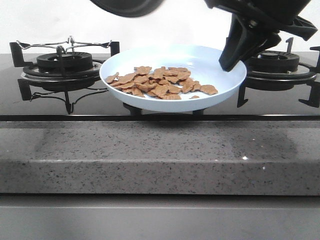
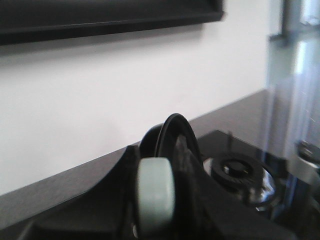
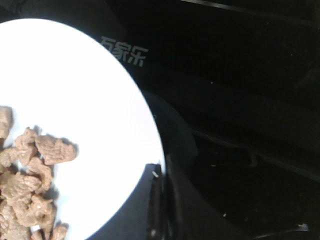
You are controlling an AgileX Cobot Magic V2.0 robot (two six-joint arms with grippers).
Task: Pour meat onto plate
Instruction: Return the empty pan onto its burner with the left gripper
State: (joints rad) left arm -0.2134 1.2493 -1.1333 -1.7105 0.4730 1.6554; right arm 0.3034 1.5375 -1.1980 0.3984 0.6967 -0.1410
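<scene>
Grey speckled worktop [image 1: 160, 150] fills the foreground, its front edge nearest the lens. Behind it, a glossy black hob [image 1: 45, 107] with a burner grate on either side.

Plate [image 1: 220, 87], pale blue, is between the two burners, raised off the hob; what holds it up I can't make out. Right pincer [image 1: 231, 64] hangs at its right rim; the wrist view shows a dark finger overlapping the rim edge, so it looks to be clamped on the plate, though only one finger shows clearly (narrow at most).

Frying pan [image 1: 127, 6], black, is up at the top edge of the front view, only its underside showing. Left wrist view has a dark round rim [image 2: 172, 135] standing edge-on right above the fingers [image 2: 156, 195], which suggests the left pincer is gripping the pan's handle; actual opening narrow.

Meat [image 1: 160, 82] lies spread across the plate's left and middle. Judging by that, pouring is done or nearly so.

Risks: the plate is up high with its support unclear, so a pull from the right pincer on release could tip or skid it and scatter the meat. The pan could also clip the plate rim if it is lowered.
</scene>
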